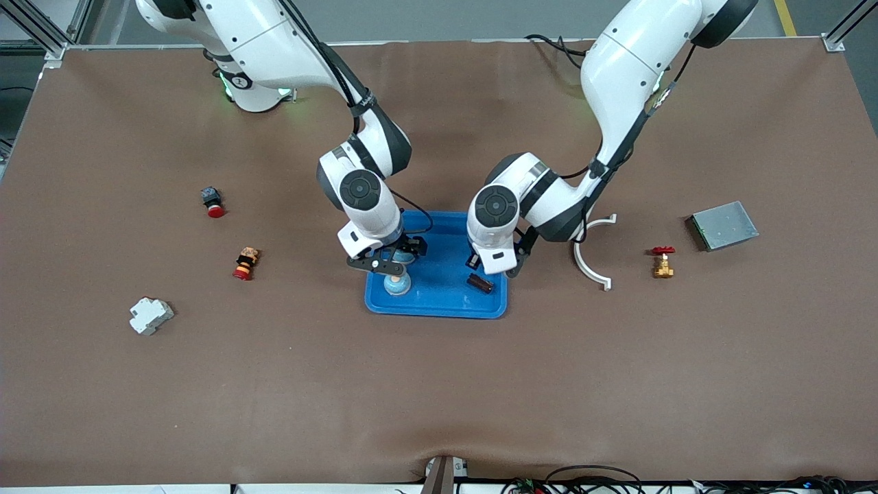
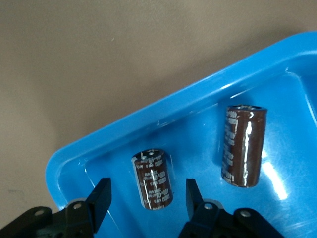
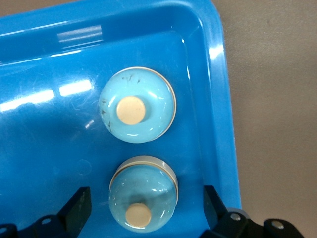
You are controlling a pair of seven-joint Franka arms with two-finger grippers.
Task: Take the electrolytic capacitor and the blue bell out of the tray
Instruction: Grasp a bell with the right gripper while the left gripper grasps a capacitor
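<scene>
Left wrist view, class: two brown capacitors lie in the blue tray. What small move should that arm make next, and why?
Probably finish closing the left end effector: its fingers already flank the shorter capacitor without touching it, inside the tray. The longer capacitor lies apart, so it should stay undisturbed.

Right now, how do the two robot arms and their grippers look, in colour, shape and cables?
Both arms are glossy white with rounded links and dark grey joint bands, each wrist ending in a round dark cap. Black cables run along them. The left gripper and right gripper are black, with flat black fingers. A green light glows at the right arm's base.
</scene>
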